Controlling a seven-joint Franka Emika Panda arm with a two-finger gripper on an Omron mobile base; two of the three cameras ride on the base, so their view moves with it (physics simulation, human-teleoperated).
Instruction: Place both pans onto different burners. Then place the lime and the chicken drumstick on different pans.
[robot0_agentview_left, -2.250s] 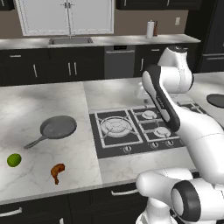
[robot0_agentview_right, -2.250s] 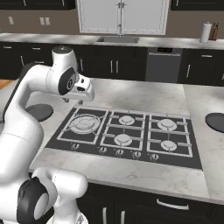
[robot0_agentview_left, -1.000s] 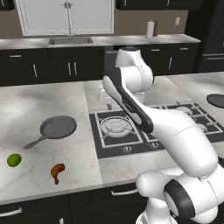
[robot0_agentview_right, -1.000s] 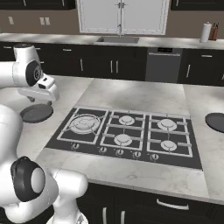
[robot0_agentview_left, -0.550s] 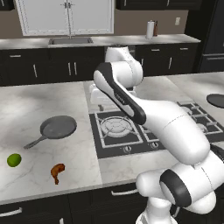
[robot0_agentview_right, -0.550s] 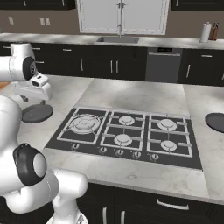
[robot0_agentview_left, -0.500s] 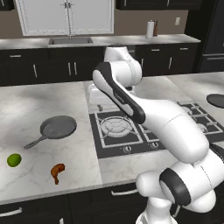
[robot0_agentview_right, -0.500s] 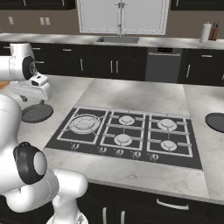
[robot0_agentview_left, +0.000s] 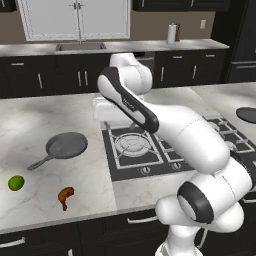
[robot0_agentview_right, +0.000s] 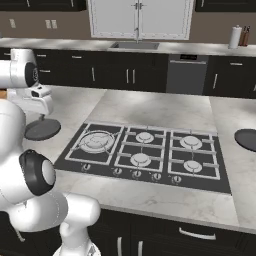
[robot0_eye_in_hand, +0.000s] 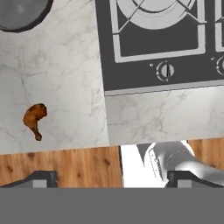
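Note:
The mid-grey pan (robot0_agentview_left: 66, 145) lies on the marble counter left of the black cooktop (robot0_agentview_left: 165, 150), its thin handle pointing front-left. The darker pan (robot0_agentview_left: 247, 114) sits far right on the counter. Near the front left edge lie the lime (robot0_agentview_left: 16, 183) and the chicken drumstick (robot0_agentview_left: 65, 195). My white hand (robot0_agentview_left: 109, 111) hovers above the counter between the grey pan and the cooktop's left edge. In the hand view my gripper (robot0_eye_in_hand: 113, 178) is open with nothing between its tips. It looks down on the drumstick (robot0_eye_in_hand: 34, 118), the grey pan's rim (robot0_eye_in_hand: 22, 15) and the large burner (robot0_eye_in_hand: 155, 8).
The cooktop's grates (robot0_agentview_right: 145, 150) carry nothing; its knobs (robot0_eye_in_hand: 165, 70) line the front edge. In the right base view the grey pan (robot0_agentview_right: 42, 130) lies just under my hand (robot0_agentview_right: 35, 104) and the darker pan (robot0_agentview_right: 247, 139) lies at the right edge. A sink (robot0_agentview_left: 80, 46) is at the back wall.
The arm has swung left, from over the cooktop to above the counter beside the grey pan. The jaws stayed open. Pans, lime and drumstick have not moved.

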